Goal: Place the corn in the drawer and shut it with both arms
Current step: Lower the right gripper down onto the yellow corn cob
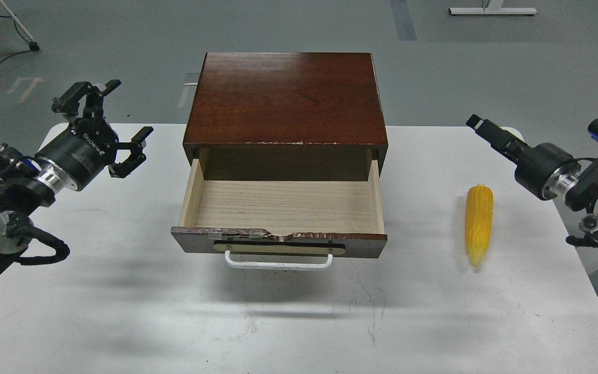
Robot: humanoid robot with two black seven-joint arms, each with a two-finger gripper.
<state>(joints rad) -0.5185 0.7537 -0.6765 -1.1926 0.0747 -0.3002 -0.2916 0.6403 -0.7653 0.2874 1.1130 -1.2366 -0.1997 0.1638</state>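
Note:
The corn lies on the white table right of the drawer, its pointed end toward me. The drawer is pulled open and its pale wood inside is empty; its white bar handle faces me. My left gripper hangs open and empty above the table, left of the drawer. My right gripper is above the table's right edge, behind and right of the corn. It is turned side-on, so its fingers show as one narrow dark bar.
The dark red-brown cabinet that houses the drawer stands at the table's back middle. The white table reaches to the front. Grey floor lies behind, with a cable at the far left.

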